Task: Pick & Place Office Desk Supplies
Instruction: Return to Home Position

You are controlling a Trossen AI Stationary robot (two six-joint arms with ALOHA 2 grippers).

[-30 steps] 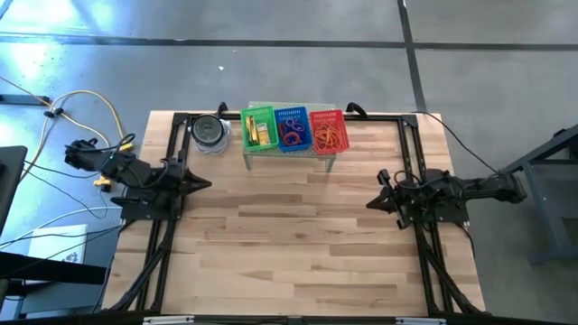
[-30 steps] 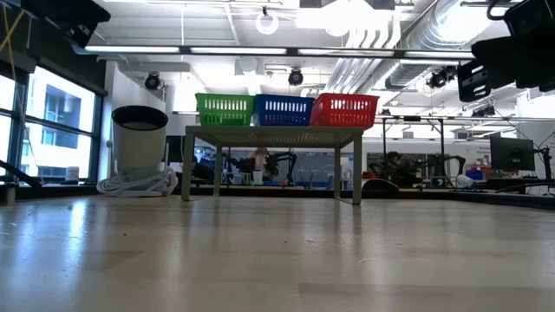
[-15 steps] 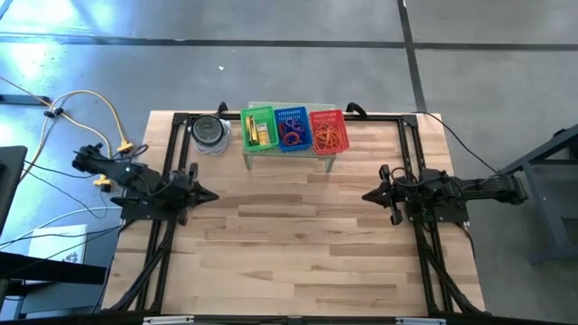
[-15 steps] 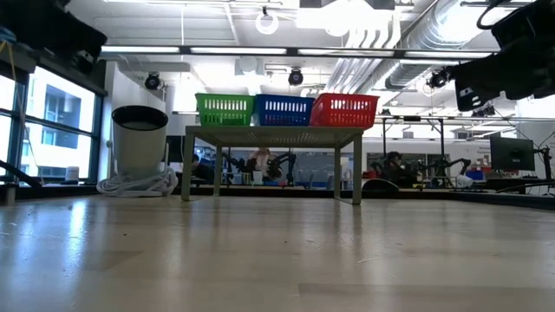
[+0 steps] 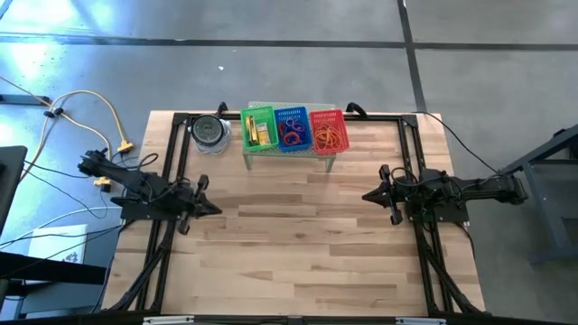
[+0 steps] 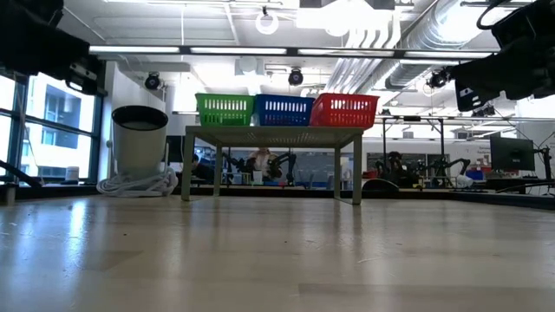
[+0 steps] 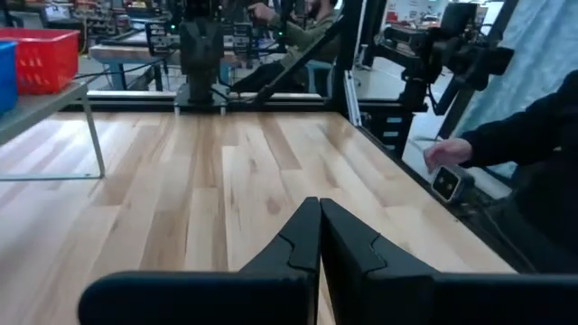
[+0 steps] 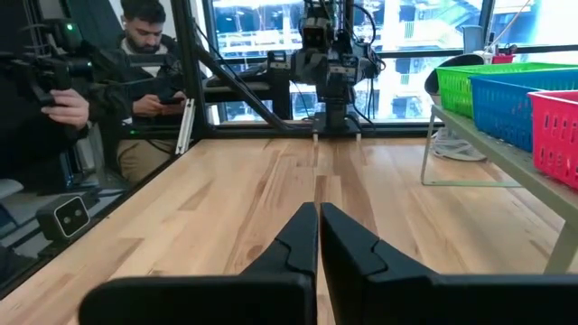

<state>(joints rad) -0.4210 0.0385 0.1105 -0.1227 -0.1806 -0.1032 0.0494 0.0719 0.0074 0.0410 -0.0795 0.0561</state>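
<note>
The office desk supplies lie in three small baskets on a pale green stand (image 5: 291, 150) at the table's far edge. Yellow pieces (image 5: 259, 134) are in the green basket, purple and red band loops (image 5: 291, 135) in the blue one, orange bands (image 5: 330, 137) in the red one. My left gripper (image 5: 214, 209) is shut and holds nothing. It points level toward the table's right side from near the left edge, and in the left wrist view its fingertips (image 7: 320, 217) meet. My right gripper (image 5: 366, 196) is shut too, holds nothing, and points level toward the left (image 8: 319, 221).
A round dark-lidded jar (image 5: 209, 133) stands left of the stand. A wide bare stretch of wooden tabletop (image 5: 298, 244) lies between the arms. A seated person (image 8: 149, 72) is beyond the table's left side. A person's hand (image 7: 447, 155) is by a small device off the near edge.
My left gripper has sunk and swung a little toward the table's near edge, tipping down until it points level. It has stayed shut. My right gripper has turned slightly, staying in its place.
</note>
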